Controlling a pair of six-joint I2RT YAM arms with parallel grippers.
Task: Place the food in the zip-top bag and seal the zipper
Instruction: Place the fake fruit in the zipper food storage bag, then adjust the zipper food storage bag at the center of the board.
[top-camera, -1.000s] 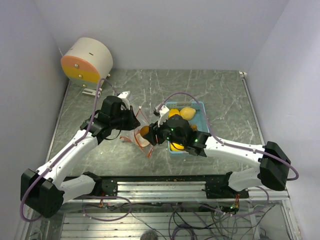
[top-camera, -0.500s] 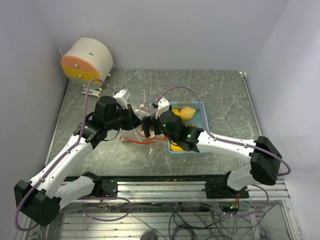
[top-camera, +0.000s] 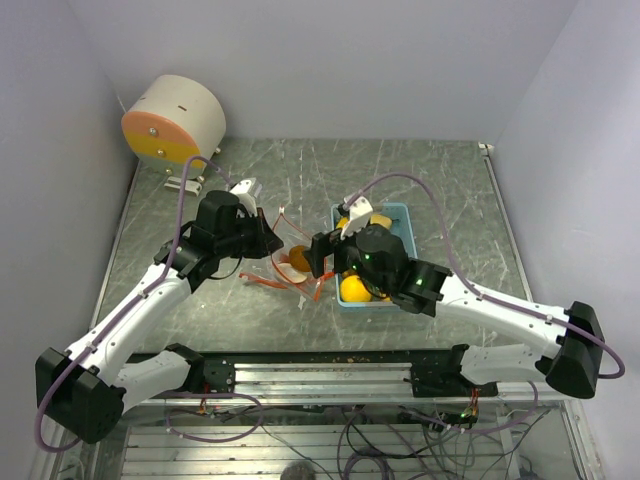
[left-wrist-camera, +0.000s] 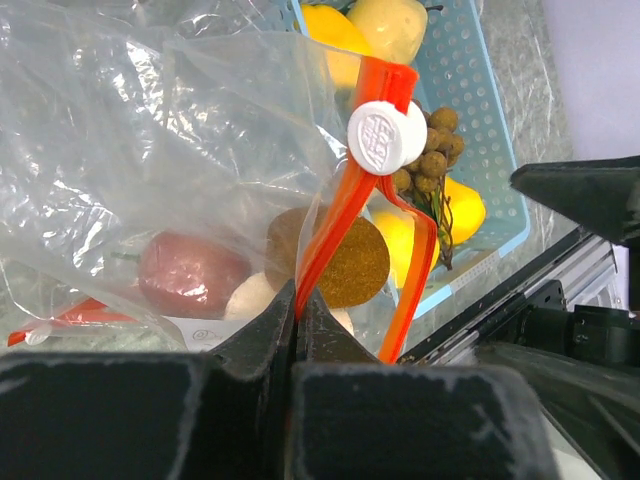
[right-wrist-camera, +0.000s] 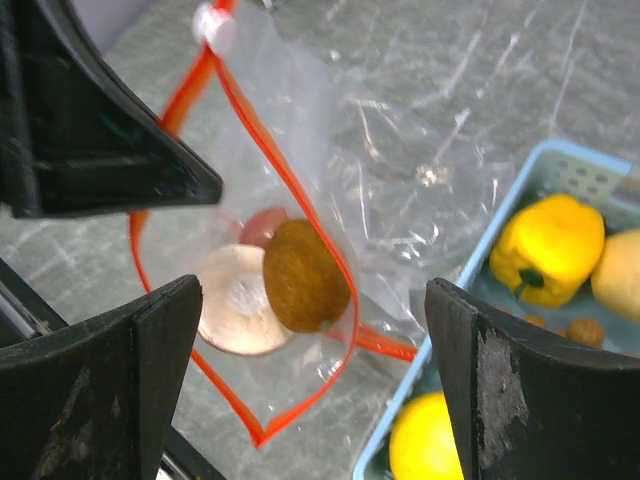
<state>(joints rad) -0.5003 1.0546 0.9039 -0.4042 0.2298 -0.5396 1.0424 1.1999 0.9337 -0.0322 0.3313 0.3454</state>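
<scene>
- The zip-top bag (left-wrist-camera: 150, 150) lies just beside the light blue tray (left-wrist-camera: 490, 100), on the side toward the left arm. A brown lump (right-wrist-camera: 303, 275), a dark red apple (left-wrist-camera: 190, 272) and a pale disc (right-wrist-camera: 235, 300) are already inside.
- The left hand (left-wrist-camera: 297, 330) is clenched on the orange zipper rim (left-wrist-camera: 340, 210), by which the mouth is held up. The right hand (right-wrist-camera: 310, 300) is released and empty, spread wide over the mouth next to the tray.
- Since the rim is pinched at a single spot, the mouth could be dragged out of the grip or folded shut if the next fruit is pushed against it.
- A yellow fruit (right-wrist-camera: 548, 245) and the cluster of small brown balls (left-wrist-camera: 432, 150) are seen in the tray. The cluster could be snagged on the perforated wall when lifted.
- The food inside could be spilled onto the tabletop (top-camera: 450, 190) beside the tray if the rim is dropped before sealing. A crowded mouth could also keep the zipper from being closed.
- Raised lettering is carried by the white slider (left-wrist-camera: 385, 135), but it cannot be read, and no brand is made out.
</scene>
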